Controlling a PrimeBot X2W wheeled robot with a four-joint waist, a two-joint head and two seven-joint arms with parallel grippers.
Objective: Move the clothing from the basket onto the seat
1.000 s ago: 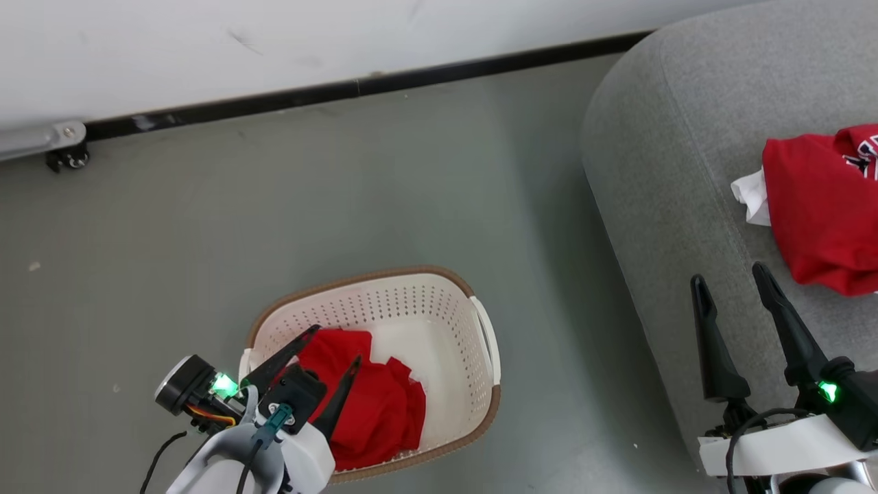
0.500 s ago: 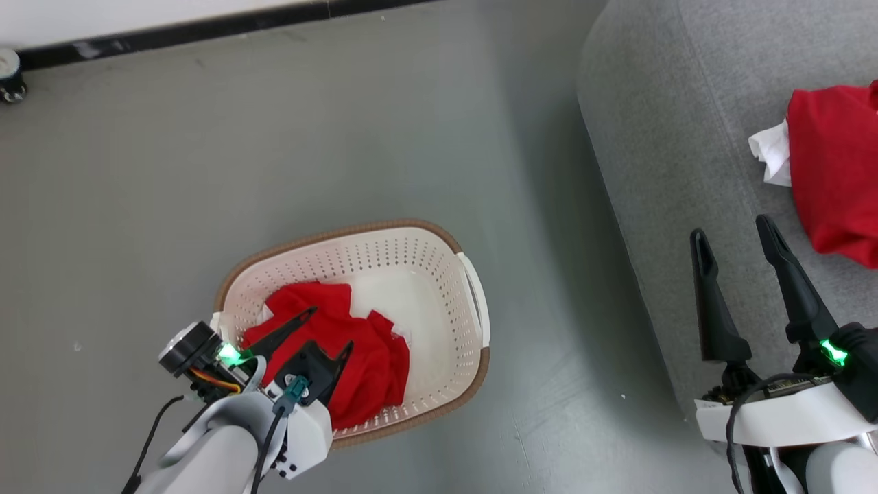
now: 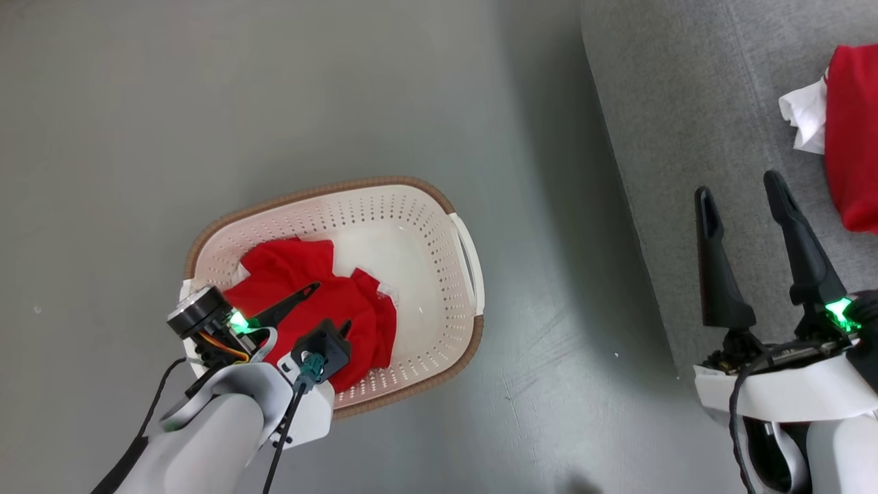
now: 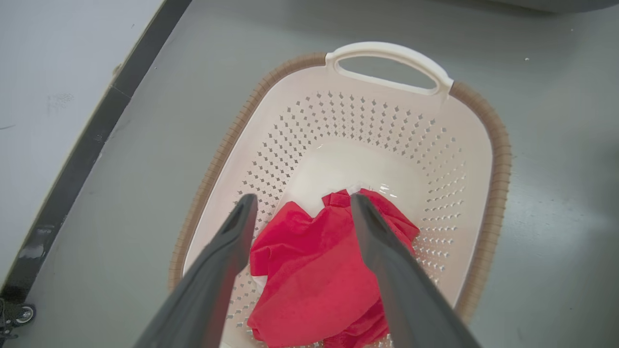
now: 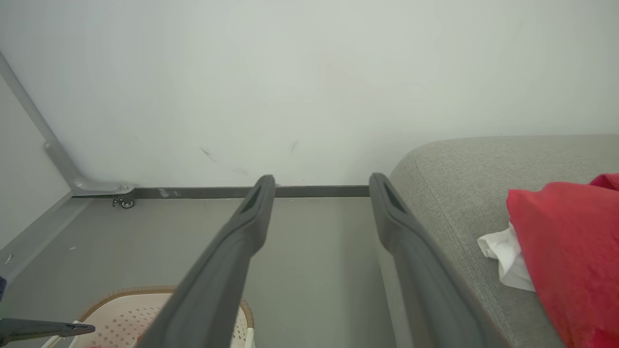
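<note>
Since my waist and head have tipped further down over the last second, everything has slid up the head view. That is my own bending, not the things moving. The seat (image 3: 686,137) stands at my right, with a red pile (image 3: 854,137) and a scrap of white (image 3: 804,120) already lying on it, so I judge part of the job done. The basket (image 3: 384,189) sits on the grey floor (image 3: 274,103) at my left, well apart from the seat. One crumpled red garment (image 3: 302,274) is left in the left part of the basket, and the right part of its bottom is bare.

The real change is my left gripper (image 3: 330,304): it has dropped closer to the basket but is still above it, right over that garment. I take this as the reach before the grasp, with nothing lifted yet. Its fingers (image 4: 217,270) are spread wide, and in the left wrist view the garment's upper folds lie between them. Just how high the tips are over the cloth I cannot quite tell, since looking down my own fingers gives little sense of height; they are still well above it. They grip nothing so far.

My right gripper (image 3: 739,185) hangs over the seat's rounded edge, fingers parted and empty, near the red pile but clear of it.
</note>
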